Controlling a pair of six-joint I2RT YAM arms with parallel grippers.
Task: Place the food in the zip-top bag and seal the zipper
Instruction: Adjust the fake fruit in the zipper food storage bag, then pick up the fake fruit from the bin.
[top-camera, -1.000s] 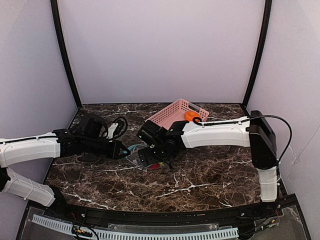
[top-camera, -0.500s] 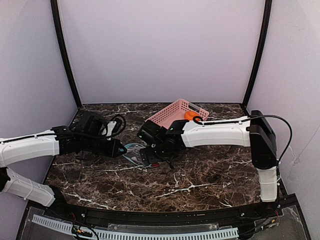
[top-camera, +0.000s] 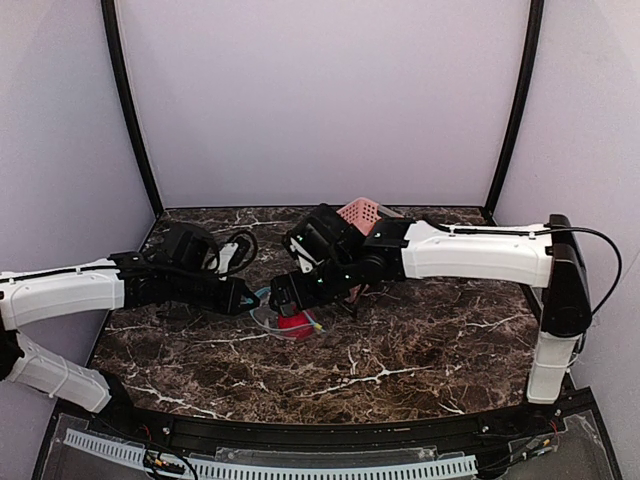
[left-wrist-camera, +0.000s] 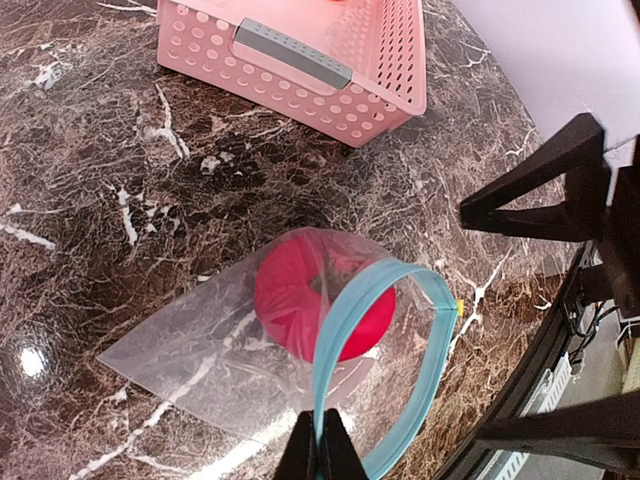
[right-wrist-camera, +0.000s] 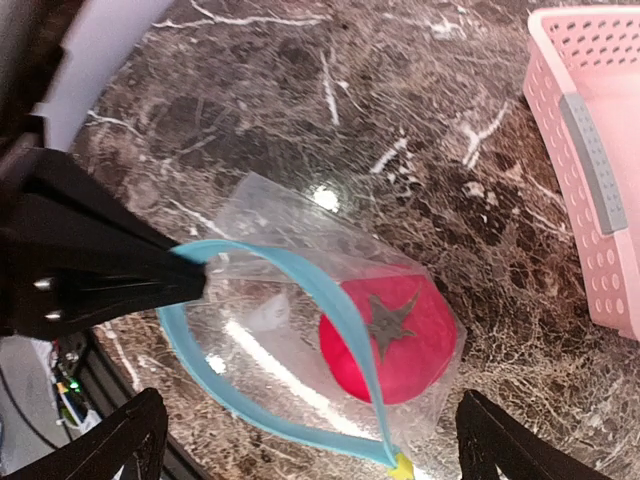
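The clear zip-top bag (top-camera: 270, 318) lies on the marble table with its mouth open. Its teal-blue zipper (left-wrist-camera: 372, 300) forms a wide loop, as the right wrist view (right-wrist-camera: 300, 275) also shows. The red food (left-wrist-camera: 300, 300) lies inside the bag (right-wrist-camera: 400, 335). My left gripper (left-wrist-camera: 322, 455) is shut on the near lip of the zipper and holds it up. My right gripper (right-wrist-camera: 310, 430) is open and empty just above the bag mouth, one finger to each side. The orange food is hidden behind my right arm in the top view.
The pink slotted basket (top-camera: 362, 212) stands behind the bag at the back of the table, mostly covered by my right arm; it also shows in the left wrist view (left-wrist-camera: 300, 60). A black rail (top-camera: 320, 432) runs along the table's front edge.
My right gripper was down at the bag with the red food; it has let go and risen. The red food now lies in the bag. My left gripper still holds the zipper.
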